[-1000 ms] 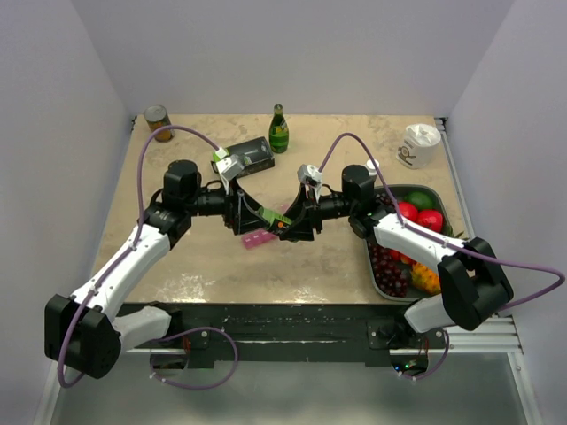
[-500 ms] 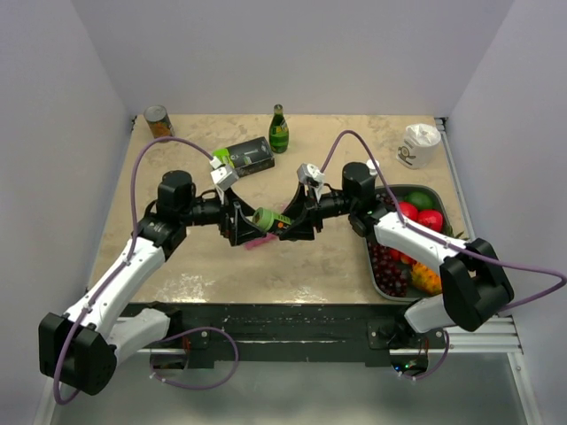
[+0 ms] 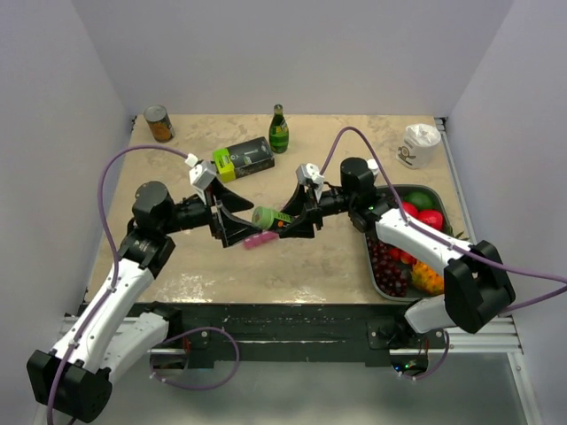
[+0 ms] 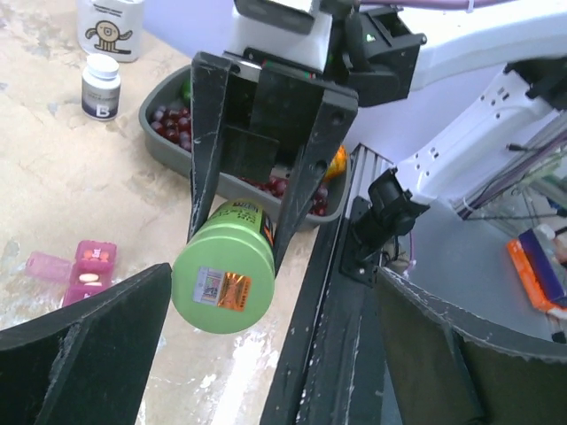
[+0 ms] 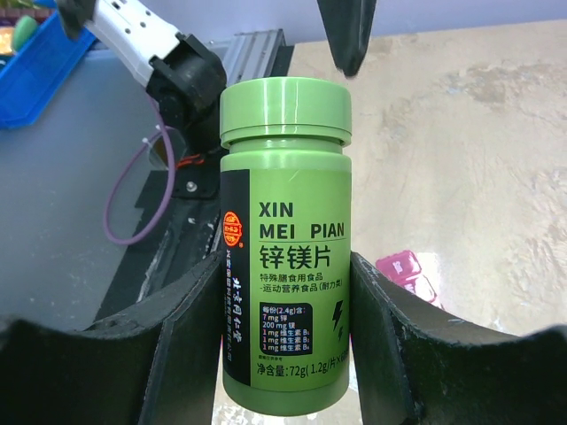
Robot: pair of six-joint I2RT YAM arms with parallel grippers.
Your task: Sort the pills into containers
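My right gripper [image 3: 285, 221] is shut on a green pill bottle [image 3: 266, 216] and holds it on its side above the table, cap on and pointing left. In the right wrist view the bottle [image 5: 285, 257] stands between the fingers [image 5: 177, 341]. My left gripper [image 3: 232, 227] is open and empty, a short way left of the cap. In the left wrist view the cap end [image 4: 223, 282] shows beyond my open left gripper [image 4: 275, 354]. The pink pill-organiser strip [image 3: 257, 240] lies on the table under the bottle. It also shows in the left wrist view [image 4: 84, 266] and the right wrist view [image 5: 403, 270].
A black-and-lime box [image 3: 244, 158], a green glass bottle [image 3: 279, 130] and a can [image 3: 159, 124] stand at the back. A white cup [image 3: 418, 144] is at the back right. A grey fruit tray [image 3: 416, 188] lies on the right, with a small white bottle [image 4: 100, 86] near it.
My left arm has drawn back to the left, and its open gripper has come away from the bottle's cap. My right gripper still holds the bottle in about the same place.
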